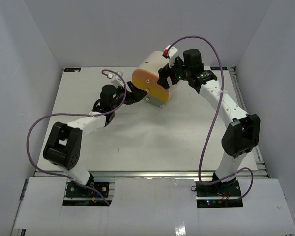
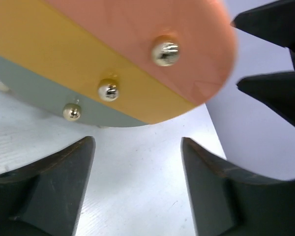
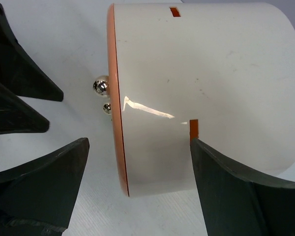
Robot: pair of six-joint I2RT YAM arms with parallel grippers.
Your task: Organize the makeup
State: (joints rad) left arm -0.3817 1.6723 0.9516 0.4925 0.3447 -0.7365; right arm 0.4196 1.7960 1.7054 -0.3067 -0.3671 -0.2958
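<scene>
No makeup shows in any view. The cream cylindrical drawer unit (image 1: 148, 70) lies at the back middle of the table, its orange, yellow and grey-green front (image 2: 64, 54) with three metal knobs (image 2: 165, 51) turned toward the left arm. My left gripper (image 1: 136, 93) (image 2: 137, 147) is open just in front of that face, with only bare table between its fingers. My right gripper (image 1: 166, 78) (image 3: 140, 145) stands open at the unit's right side. One of its fingers is in front of the orange rim and the other beside the cream wall (image 3: 211, 73).
The white table (image 1: 137, 142) is boxed in by pale walls at the left, back and right. Purple cables (image 1: 206, 142) loop off both arms. The right gripper's black fingers (image 2: 275, 88) show in the left wrist view, and the left gripper's fingers (image 3: 14, 73) in the right wrist view.
</scene>
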